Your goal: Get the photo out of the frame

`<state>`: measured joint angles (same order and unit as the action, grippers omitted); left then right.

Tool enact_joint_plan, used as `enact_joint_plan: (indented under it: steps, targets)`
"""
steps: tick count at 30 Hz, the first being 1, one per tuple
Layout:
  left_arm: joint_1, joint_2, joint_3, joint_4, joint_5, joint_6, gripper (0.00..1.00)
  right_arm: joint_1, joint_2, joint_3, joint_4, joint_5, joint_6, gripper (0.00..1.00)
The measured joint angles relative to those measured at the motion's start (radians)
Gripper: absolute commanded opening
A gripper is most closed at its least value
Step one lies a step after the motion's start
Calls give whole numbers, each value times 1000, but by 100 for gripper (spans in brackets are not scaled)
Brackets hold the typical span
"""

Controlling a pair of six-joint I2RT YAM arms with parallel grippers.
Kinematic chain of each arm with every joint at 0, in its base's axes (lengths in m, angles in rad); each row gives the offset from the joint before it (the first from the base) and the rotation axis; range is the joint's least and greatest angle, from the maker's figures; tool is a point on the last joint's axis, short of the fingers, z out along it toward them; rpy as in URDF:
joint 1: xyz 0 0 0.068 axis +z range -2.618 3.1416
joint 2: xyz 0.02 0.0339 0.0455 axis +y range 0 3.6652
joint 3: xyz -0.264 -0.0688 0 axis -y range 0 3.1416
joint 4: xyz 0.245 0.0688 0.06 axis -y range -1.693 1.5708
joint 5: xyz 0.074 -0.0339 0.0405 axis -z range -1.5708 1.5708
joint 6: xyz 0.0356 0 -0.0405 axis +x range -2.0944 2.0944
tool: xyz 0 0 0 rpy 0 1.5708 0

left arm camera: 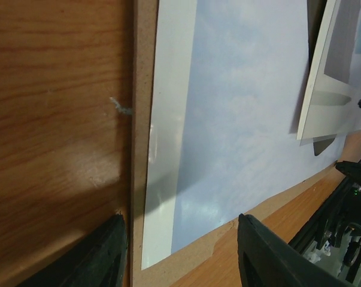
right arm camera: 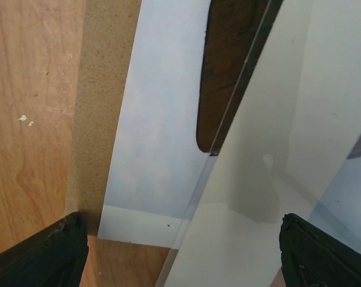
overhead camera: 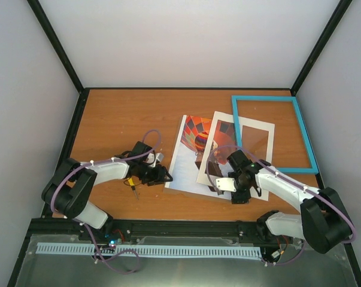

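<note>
The photo (overhead camera: 189,156), a balloon print on pale blue sky, lies flat mid-table on a brown backing board (left arm camera: 142,119). A white mat (overhead camera: 255,130) lies across its right part. The turquoise frame (overhead camera: 270,98) lies apart at the back right, its left side crossing the mat. My left gripper (overhead camera: 166,174) is open at the photo's near left corner; in the left wrist view (left arm camera: 180,257) its fingers straddle the photo (left arm camera: 246,119) and the board's edge. My right gripper (overhead camera: 237,192) is open at the mat's near edge; in the right wrist view (right arm camera: 183,257) it is above the photo (right arm camera: 162,137) and a pale sheet (right arm camera: 276,203).
The wooden table (overhead camera: 120,119) is walled by grey panels at the back and sides. A black rail (overhead camera: 186,228) runs along the near edge between the arm bases. The mat also shows in the left wrist view (left arm camera: 333,78).
</note>
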<state>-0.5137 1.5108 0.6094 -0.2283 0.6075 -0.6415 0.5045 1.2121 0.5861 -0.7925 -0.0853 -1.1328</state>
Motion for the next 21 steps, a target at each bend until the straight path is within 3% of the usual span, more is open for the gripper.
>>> enact_joint_plan:
  steps: [21]
  targets:
    - [0, 10, 0, 26, 8, 0, 51, 24, -25, 49, 135, 74, 85, 76]
